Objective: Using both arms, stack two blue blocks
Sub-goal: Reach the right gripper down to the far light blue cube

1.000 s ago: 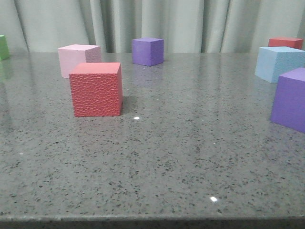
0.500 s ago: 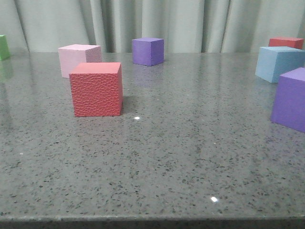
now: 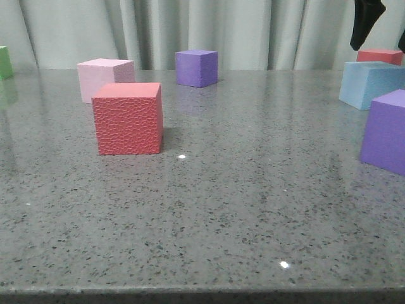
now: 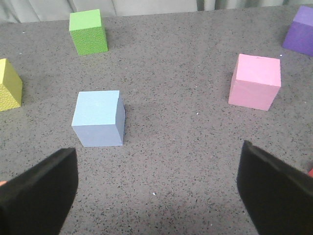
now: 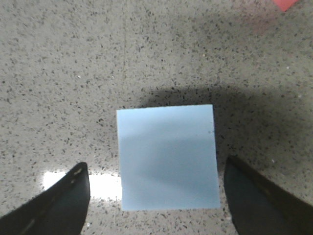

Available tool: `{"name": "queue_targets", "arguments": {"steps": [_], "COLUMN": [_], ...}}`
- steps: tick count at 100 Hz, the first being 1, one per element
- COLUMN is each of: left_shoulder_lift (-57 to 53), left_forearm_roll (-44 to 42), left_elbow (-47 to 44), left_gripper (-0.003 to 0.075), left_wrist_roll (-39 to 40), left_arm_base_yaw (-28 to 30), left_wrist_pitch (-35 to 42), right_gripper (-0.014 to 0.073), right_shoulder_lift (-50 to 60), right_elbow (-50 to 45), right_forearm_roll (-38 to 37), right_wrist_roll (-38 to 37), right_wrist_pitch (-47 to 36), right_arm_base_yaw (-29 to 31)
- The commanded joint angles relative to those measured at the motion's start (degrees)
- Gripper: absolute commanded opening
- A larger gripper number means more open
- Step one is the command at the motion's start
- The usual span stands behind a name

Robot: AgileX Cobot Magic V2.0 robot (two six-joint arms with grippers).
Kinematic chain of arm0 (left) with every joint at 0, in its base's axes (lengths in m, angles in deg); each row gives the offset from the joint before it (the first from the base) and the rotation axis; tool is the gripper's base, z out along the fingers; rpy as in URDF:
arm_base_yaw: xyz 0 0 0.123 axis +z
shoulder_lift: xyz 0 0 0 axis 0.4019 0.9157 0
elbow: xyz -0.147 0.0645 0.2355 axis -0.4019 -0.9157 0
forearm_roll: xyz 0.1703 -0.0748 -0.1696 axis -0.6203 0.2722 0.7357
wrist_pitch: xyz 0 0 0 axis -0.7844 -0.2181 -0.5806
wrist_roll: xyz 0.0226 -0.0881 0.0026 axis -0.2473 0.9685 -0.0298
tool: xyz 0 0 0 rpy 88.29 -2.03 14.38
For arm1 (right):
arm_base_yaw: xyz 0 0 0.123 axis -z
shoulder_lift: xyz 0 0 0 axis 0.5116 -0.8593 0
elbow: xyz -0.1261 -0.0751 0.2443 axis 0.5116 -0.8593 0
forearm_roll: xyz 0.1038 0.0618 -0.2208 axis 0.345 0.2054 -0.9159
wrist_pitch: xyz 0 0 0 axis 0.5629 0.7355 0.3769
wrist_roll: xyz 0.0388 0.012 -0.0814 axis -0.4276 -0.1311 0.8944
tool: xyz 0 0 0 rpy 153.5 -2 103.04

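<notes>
Both our grippers hang open over the speckled grey table (image 3: 240,202), only the right one above a blue block, neither holding anything.

Our right gripper (image 5: 156,196) looks straight down on a blue block (image 5: 167,156) that lies between its wide-spread black fingers (image 5: 54,205) without touching them; from the front, one black fingertip (image 3: 366,22) hangs above that block (image 3: 373,82) at the table's far right, near a red cube (image 3: 380,56) and a purple cube (image 3: 385,130). Our left gripper (image 4: 156,191), jaws slightly wider, hovers short of the other blue block (image 4: 98,117), which sits alone between a green cube (image 4: 88,32), a yellow cube (image 4: 10,90) and a pink cube (image 4: 255,81).
</notes>
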Motion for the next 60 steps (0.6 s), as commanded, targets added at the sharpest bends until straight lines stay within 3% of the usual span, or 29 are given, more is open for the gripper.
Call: {"name": "queue_targets", "arguments": {"steps": [1, 60], "left_shoulder_lift": [-0.19, -0.19], "left_forearm_roll": [0.15, 0.15], "left_elbow": [2.07, 2.07], "left_gripper": [0.064, 0.064], "left_wrist_roll": [0.3, 0.3], "left_arm_base_yaw": [0.07, 0.07], "left_wrist_pitch": [3.64, 3.64], "right_gripper": [0.0567, 0.0567], "right_shoulder_lift": [2.0, -1.83], "right_elbow": [1.94, 1.94], "right_forearm_roll": [-0.4, -0.64], "right_wrist_roll": [1.34, 1.34], "right_wrist_pitch": [-2.26, -4.13], "right_arm_base_yaw": [0.31, 0.31]}}
